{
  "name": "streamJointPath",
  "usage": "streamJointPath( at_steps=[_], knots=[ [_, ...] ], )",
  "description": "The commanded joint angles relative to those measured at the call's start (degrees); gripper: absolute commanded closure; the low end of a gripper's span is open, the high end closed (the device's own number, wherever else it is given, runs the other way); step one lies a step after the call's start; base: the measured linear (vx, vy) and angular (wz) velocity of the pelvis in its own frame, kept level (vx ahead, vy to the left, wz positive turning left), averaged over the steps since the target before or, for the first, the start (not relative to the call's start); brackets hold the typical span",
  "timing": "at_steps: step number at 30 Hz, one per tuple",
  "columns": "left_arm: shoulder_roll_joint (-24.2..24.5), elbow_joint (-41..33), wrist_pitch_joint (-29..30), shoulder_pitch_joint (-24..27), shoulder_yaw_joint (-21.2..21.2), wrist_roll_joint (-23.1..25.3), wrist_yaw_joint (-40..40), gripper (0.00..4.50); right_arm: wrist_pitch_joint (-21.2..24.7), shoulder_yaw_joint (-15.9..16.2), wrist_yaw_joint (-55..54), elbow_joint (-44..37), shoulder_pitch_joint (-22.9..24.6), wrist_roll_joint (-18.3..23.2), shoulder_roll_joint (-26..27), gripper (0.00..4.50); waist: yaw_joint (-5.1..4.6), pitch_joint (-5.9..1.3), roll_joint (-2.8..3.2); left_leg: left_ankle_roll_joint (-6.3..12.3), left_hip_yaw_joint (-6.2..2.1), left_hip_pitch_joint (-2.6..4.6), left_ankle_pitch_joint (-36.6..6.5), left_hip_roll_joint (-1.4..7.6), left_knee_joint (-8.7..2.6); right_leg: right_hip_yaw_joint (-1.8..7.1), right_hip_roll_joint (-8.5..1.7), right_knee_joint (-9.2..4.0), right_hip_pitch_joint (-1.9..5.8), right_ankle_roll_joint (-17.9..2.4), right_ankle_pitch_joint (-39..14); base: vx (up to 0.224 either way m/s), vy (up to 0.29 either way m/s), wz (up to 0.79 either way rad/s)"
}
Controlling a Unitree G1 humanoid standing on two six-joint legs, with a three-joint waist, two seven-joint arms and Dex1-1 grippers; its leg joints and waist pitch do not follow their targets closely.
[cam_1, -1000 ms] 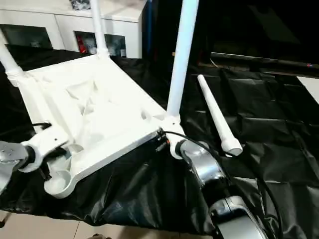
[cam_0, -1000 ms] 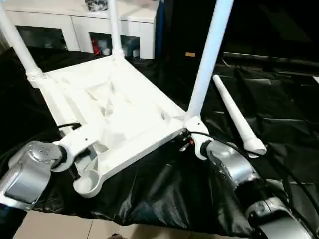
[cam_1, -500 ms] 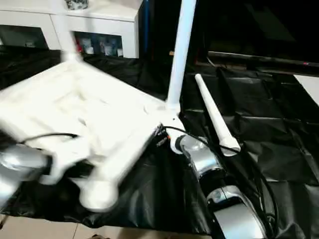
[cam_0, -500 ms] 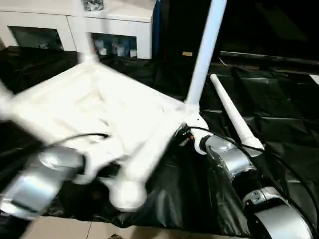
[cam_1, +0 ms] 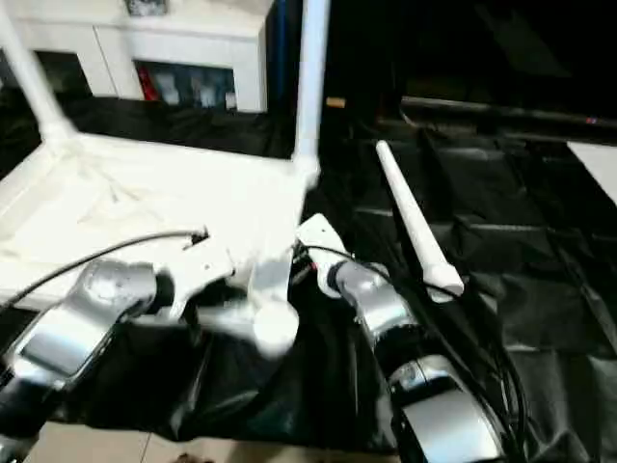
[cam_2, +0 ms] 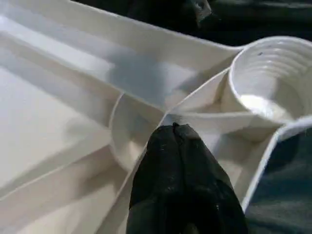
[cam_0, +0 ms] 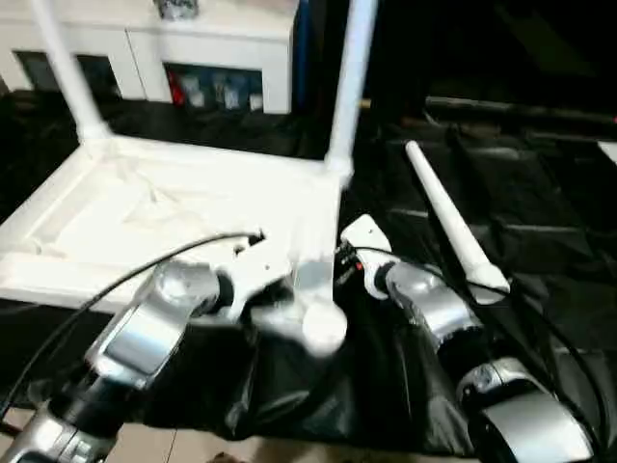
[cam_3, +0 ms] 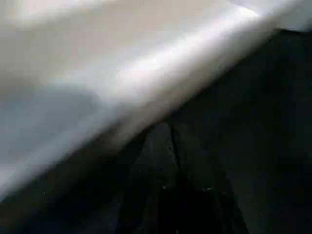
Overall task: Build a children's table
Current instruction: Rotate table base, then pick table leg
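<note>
The children's table top [cam_0: 174,207] lies upside down on black cloth, ribbed underside up. Two white legs [cam_0: 63,72] [cam_0: 349,77] stand in its far corner sockets. A loose leg [cam_0: 445,220] lies on the cloth to the right. The near right corner socket [cam_2: 265,78] is empty. My left gripper [cam_2: 175,129] is shut, its tip resting on a rib beside that socket. My right gripper [cam_3: 169,134] is shut and sits against the table top's rim [cam_3: 161,73], at its right side [cam_0: 349,262].
A white cabinet [cam_0: 193,48] stands behind the work surface. Black cloth [cam_0: 540,193] covers the surface, and its front edge drops to a pale floor [cam_0: 193,449]. A black cable [cam_0: 145,265] runs over my left forearm.
The table top has swung round, its near empty socket moving right toward my right arm. My left arm has travelled right with it. Both grippers stay shut.
</note>
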Motion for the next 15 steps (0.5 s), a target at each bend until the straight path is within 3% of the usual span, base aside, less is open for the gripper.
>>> streamJointPath(
  at_steps=[1, 2, 4, 5, 6, 7, 8, 15],
  knots=[
    [0.5, -2.1, 0.0, -0.1, 2.0, -0.6, 0.8, 4.5, 4.2, -1.9, -1.2, -4.1, -0.1, 0.0, -1.8, 4.48, 0.4, -4.01, 0.92, -2.01, -0.36, 1.34, -12.4, 1.69, -3.85, 1.65, -3.09, -3.54, 2.54, -12.3, -8.1, 0.0, 0.0, 0.0],
    [0.5, -2.1, 0.0, -0.1, 2.0, -0.6, 0.8, 4.5, 4.2, -1.9, -1.2, -4.1, -0.1, 0.0, -1.8, 4.48, 0.46, -4.01, 0.86, -1.81, -0.37, 1.23, -12.6, 1.72, -3.85, 1.7, -3.09, -3.54, 2.69, -12.0, -8.0, 0.0, 0.0, 0.0],
    [-0.4, -2.4, 0.4, 0.2, 4.3, -1.1, 2.8, 4.09, 7.2, -4.9, 0.6, -7.4, 0.1, 3.0, -3.0, 4.15, 0.53, -4.01, 1.14, -1.67, -0.46, 1.22, -12.5, 1.78, -3.88, 1.66, -3.1, -3.49, 2.69, -11.8, -7.5, 0.0, 0.0, 0.0],
    [-1.2, -2.4, 0.4, 0.1, 5.8, -1.5, 4.1, 4.09, 8.5, -6.3, 1.2, -8.7, -0.1, 4.2, -3.8, 4.15, 0.53, -4.01, 1.14, -1.67, -0.46, 1.22, -12.5, 1.78, -3.88, 1.66, -3.1, -3.49, 2.69, -11.8, -7.5, 0.0, 0.0, 0.0],
    [-2.6, -3.2, 1.0, -0.2, 8.4, -2.9, 5.6, 4.06, 10.5, -8.2, 1.0, -8.7, -1.7, 5.1, -5.6, 4.12, 0.43, -4.01, 1.18, -1.69, -0.46, 1.21, -12.5, 1.78, -3.86, 1.66, -3.06, -3.47, 2.86, -11.9, -6.9, 0.0, 0.0, 0.0],
    [-2.6, -3.2, 1.0, -0.2, 8.4, -2.9, 5.6, 3.97, 10.5, -8.2, 1.0, -8.7, -1.7, 5.1, -5.6, 4.02, 0.43, -4.07, 1.04, -1.74, -0.38, 1.35, -12.3, 1.76, -3.71, 1.59, -2.96, -3.48, 2.83, -12.5, -6.1, 0.0, 0.0, 0.0],
    [-4.3, -4.8, 1.0, -0.7, 11.4, -5.3, 6.8, 3.84, 11.7, -10.4, -0.8, -5.4, -5.4, 5.4, -8.3, 3.89, 0.42, -4.04, 0.91, -1.75, -0.3, 1.26, -12.2, 1.63, -3.62, 1.55, -2.92, -3.38, 2.89, -12.9, -6.3, 0.0, 0.0, 0.0],
    [-5.4, -8.0, 0.1, -0.9, 12.9, -9.4, 5.0, 3.32, 15.8, -11.2, -2.2, 2.3, -11.6, 3.7, -12.5, 3.36, 0.33, -3.94, 0.53, -1.17, -0.25, 0.84, -12.1, 1.39, -3.27, 1.46, -3.04, -3.57, 2.87, -12.6, -9.7, 0.0, 0.0, 0.0]
  ],
)
